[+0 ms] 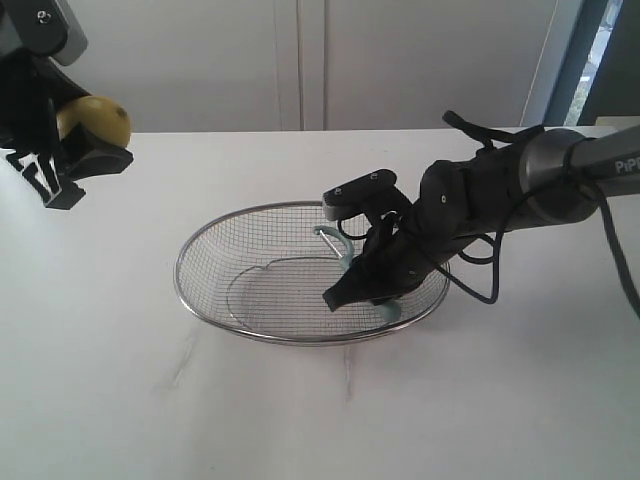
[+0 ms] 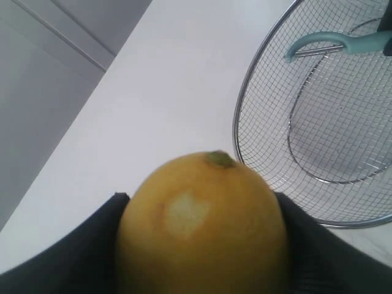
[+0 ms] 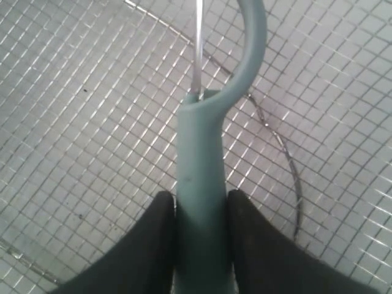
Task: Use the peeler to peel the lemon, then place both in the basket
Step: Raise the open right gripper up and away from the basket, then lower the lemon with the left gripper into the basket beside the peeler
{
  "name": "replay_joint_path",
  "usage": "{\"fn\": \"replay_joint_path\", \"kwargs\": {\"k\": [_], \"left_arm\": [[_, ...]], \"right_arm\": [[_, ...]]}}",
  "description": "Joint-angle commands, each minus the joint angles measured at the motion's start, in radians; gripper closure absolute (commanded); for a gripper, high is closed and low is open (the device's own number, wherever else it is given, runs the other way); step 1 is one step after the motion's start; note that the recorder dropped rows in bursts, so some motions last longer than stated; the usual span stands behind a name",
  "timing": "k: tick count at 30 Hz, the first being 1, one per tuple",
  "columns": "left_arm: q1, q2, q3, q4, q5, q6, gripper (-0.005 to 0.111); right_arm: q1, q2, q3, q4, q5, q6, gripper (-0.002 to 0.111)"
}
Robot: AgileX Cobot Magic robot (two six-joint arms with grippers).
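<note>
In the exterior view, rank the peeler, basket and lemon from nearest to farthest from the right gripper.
1. peeler: between the fingers of the right gripper, inside the basket's right half.
2. basket: directly beneath and around that gripper.
3. lemon: far left, held high, outside the basket.

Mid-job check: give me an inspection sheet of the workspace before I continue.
Surface: white table, faint marks.
Job's things: lemon held up at left, small peeled patch; basket mid-table; peeler held inside it.
Clutter: nothing seen.
Grippers: left gripper shut on lemon; right gripper shut on peeler handle.
Cables: black cable loops off right arm beside basket rim.
Surroundings: white cabinet doors behind.
</note>
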Motion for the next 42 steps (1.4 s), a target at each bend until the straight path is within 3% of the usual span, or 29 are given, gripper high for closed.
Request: {"fn": "replay_joint_path", "kwargs": {"k": [1, 8, 18, 21, 30, 33, 39, 42], "left_arm": [[0.003, -0.007, 0.003, -0.034, 0.001, -0.008, 0.107], [0.003, -0.007, 0.003, -0.034, -0.003, -0.008, 0.107], [0.003, -0.006, 0.003, -0.141, -0.009, 0.01, 0.107], [0.003, 0.01, 0.003, -0.32, -0.011, 0.019, 0.107], [-0.041, 0.091, 0.003, -0.556, 0.013, 0.118, 0.107], [-0.086, 0.131, 0.001, -0.586, 0.028, 0.173, 0.107], [-0.134, 0.194, 0.001, -0.586, 0.033, 0.227, 0.107], [-0.141, 0.226, 0.001, -0.597, 0.028, 0.227, 0.107]], "right_arm": [[0.0, 0.0, -0.004, -0.002, -0.019, 0.008, 0.077], [0.0, -0.005, -0.004, -0.002, -0.045, 0.052, 0.061], [0.0, -0.242, -0.006, -0.002, -0.028, 0.052, 0.061], [0.0, -0.386, -0.006, -0.004, 0.025, 0.048, 0.061], [0.0, -0.609, -0.006, -0.121, 0.314, 0.048, 0.061], [0.0, -0.649, -0.006, -0.148, 0.421, 0.048, 0.069], [0.0, -0.692, -0.002, -0.19, 0.531, 0.05, 0.106], [0.0, -0.699, -0.002, -0.185, 0.515, 0.058, 0.108]]}}
